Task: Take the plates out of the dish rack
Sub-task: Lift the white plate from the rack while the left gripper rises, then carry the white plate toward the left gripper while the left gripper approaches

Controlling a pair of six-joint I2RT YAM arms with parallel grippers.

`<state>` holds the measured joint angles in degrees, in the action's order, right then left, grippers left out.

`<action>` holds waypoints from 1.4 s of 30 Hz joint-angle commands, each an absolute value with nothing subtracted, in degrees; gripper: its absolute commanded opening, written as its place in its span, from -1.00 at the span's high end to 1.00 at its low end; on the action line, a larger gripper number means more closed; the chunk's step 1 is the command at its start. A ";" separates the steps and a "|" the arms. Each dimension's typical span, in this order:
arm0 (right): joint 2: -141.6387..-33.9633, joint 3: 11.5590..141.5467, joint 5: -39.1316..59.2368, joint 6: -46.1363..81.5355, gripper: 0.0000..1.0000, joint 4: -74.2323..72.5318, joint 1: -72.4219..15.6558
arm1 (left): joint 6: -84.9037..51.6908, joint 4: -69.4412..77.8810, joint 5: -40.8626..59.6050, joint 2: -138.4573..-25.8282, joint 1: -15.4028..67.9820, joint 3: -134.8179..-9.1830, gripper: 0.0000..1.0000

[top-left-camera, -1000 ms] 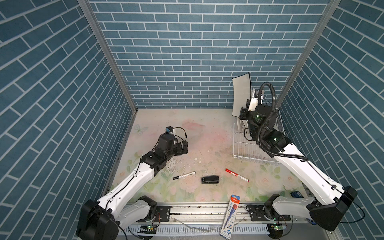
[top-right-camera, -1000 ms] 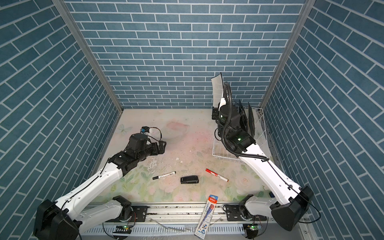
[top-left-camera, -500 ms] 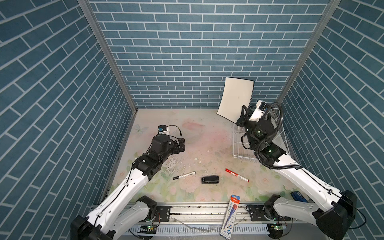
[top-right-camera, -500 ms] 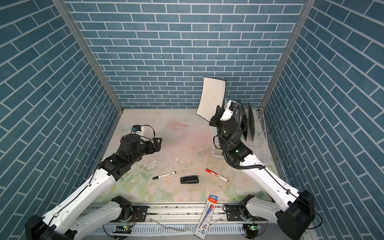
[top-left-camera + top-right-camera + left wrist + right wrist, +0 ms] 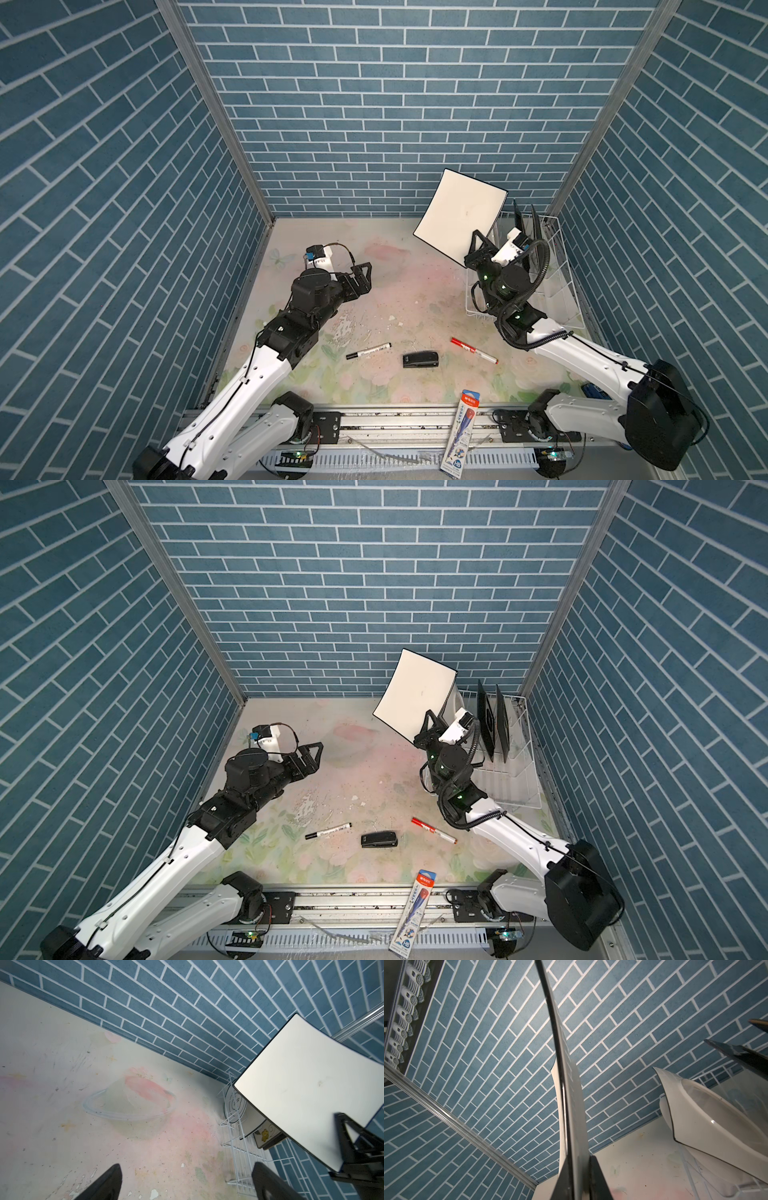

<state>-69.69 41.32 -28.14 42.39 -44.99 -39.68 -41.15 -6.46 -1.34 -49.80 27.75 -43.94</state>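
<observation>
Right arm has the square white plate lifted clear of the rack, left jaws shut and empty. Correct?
One error: the left gripper is open, not shut; the left wrist view shows its jaws spread with nothing between them. The rest holds: the right gripper holds the square white plate above the dish rack.

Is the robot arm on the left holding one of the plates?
No, the left end effector hangs open and empty above the table, while the right end effector holds the square white plate.
</observation>
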 commanded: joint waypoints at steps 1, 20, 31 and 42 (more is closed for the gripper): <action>-68.89 41.68 -27.73 48.82 1.00 -65.50 -40.15 | -46.70 2.19 -1.61 -48.93 28.05 -40.21 -0.99; -80.68 40.28 -29.86 57.63 1.00 -80.05 -43.40 | -57.90 23.66 -1.67 -49.66 28.05 -30.15 -0.99; -88.16 45.10 -31.38 61.51 1.00 -80.12 -48.16 | -61.88 32.91 2.40 -57.41 27.75 -31.23 -0.99; -90.34 47.90 -31.01 61.64 1.00 -80.12 -50.60 | -65.94 39.03 4.21 -62.38 27.77 -30.67 -0.99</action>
<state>-91.96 43.03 -30.79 56.80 -66.67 -50.11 -64.55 35.09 3.77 -61.71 27.75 -30.61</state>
